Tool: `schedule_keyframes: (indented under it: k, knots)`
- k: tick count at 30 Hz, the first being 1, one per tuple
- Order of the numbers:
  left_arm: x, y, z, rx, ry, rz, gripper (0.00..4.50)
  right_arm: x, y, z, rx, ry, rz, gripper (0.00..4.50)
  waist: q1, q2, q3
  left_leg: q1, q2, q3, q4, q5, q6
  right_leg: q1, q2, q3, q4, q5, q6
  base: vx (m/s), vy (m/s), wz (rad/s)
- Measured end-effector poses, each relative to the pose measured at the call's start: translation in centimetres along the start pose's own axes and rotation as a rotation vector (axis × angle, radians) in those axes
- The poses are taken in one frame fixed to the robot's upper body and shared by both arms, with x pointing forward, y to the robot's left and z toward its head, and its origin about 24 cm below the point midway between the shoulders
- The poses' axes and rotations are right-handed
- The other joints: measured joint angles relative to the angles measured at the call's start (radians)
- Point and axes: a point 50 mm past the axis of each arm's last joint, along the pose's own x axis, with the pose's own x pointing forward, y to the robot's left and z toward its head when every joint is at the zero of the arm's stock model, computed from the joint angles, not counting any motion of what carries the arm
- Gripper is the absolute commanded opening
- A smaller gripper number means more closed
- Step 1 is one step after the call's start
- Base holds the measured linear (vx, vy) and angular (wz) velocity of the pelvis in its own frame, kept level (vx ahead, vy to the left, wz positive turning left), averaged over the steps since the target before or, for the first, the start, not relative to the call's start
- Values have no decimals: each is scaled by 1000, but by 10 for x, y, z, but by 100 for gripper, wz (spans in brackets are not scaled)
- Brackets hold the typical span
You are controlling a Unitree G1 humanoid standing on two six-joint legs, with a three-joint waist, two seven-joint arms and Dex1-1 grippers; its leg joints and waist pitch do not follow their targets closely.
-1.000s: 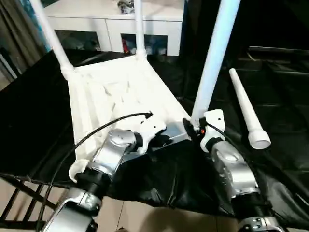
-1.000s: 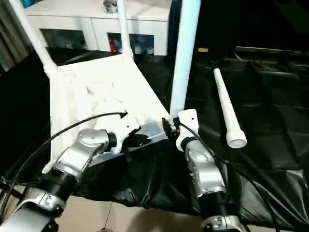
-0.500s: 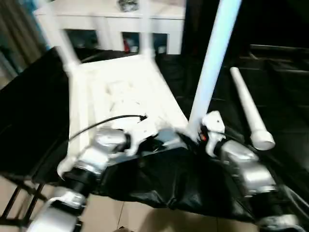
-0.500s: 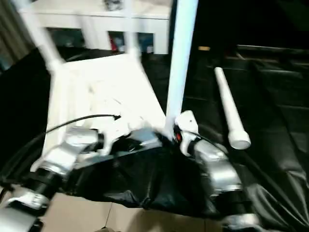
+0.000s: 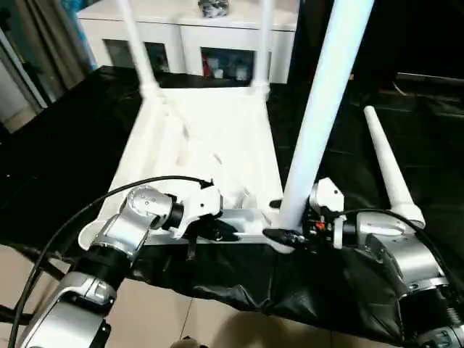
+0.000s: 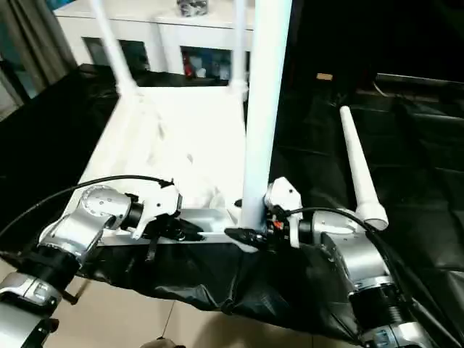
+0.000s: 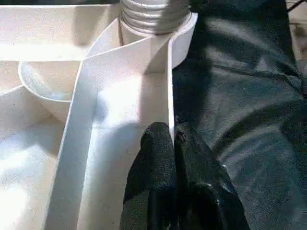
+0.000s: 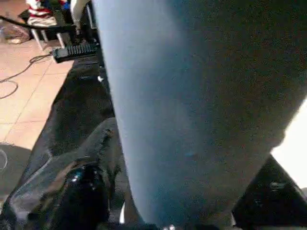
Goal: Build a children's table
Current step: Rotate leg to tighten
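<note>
Since a second ago the tabletop (image 5: 206, 148) has swung round, its near edge now square across the black cloth (image 5: 65, 167), and the right arm has turned beside the leg. On the left, the left gripper (image 7: 173, 143) has its two black fingers pressed together on the thin near wall of the upside-down tabletop, just beside the threaded corner socket (image 7: 153, 14). Two far legs (image 5: 138, 51) stand upright in the back sockets. Moving right, the near leg (image 5: 322, 116) stands upright in the near right corner, and the right gripper (image 5: 286, 235) is closing round its base. Further right, a loose leg (image 5: 388, 170) lies on the cloth, apart from the tabletop.
</note>
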Motion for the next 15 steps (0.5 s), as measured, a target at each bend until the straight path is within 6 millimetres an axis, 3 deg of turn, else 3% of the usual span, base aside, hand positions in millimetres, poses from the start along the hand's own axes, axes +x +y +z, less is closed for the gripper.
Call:
schedule_keyframes:
  k: [8,15]
  knots:
    - [0,0,-2,8,-1,-22,0,1,3,0,-4,-4,4,214,5,0,-1,1,0,0,0,0,0,1,0,1,0,0,1,0,0,0]
    - [0,0,-2,7,-1,-24,0,2,3,0,-3,-6,2,202,5,1,-1,2,0,0,0,0,0,1,0,1,0,0,1,0,0,0]
